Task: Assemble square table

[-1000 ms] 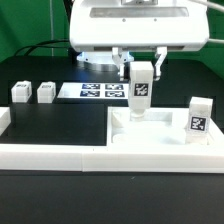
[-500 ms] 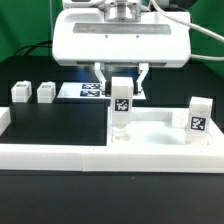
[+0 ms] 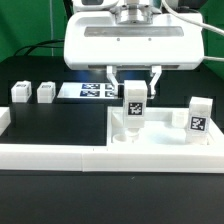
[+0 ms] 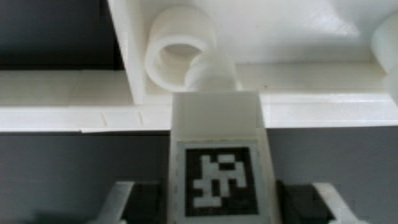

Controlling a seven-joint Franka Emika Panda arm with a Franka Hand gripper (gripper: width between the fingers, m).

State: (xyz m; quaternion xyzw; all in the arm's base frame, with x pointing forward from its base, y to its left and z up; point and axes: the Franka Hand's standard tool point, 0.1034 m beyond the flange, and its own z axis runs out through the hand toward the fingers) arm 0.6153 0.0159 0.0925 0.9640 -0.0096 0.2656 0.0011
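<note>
1. The gripper (image 3: pixel 134 90) is clamped on the held leg (image 3: pixel 133 104), with one finger on each flank. The leg hangs upright with its tag facing the exterior camera.
2. The held leg is above the square slab (image 3: pixel 165 138), close to the slab's near corner on the exterior view's left. The slab lies just behind the low border wall (image 3: pixel 50 152). From this view I cannot tell whether the leg's foot touches the slab yet.
3. In the wrist view, the held leg (image 4: pixel 221 130) runs out from between the fingers (image 4: pixel 134 205) toward a round socket (image 4: pixel 178 55) in the slab. Its tip looks just beside the socket's mouth, not centred on it.
4. I judge the step in hand to be seating this leg in that socket. I would first nudge sideways until the tip is over the middle of the opening. Then I would lower slowly with the leg plumb, and turn it only once it has dropped in.
5. I would hold the clamp firm until the leg bites. Pushing down off-centre would probably tilt the leg in the jaws or shove the slab.
6. A standing leg (image 3: pixel 197 117) is already upright at the slab's right corner. Two loose legs (image 3: pixel 20 93) (image 3: pixel 45 92) wait at the far left, near the marker board (image 3: pixel 100 90) and well apart from my path.
</note>
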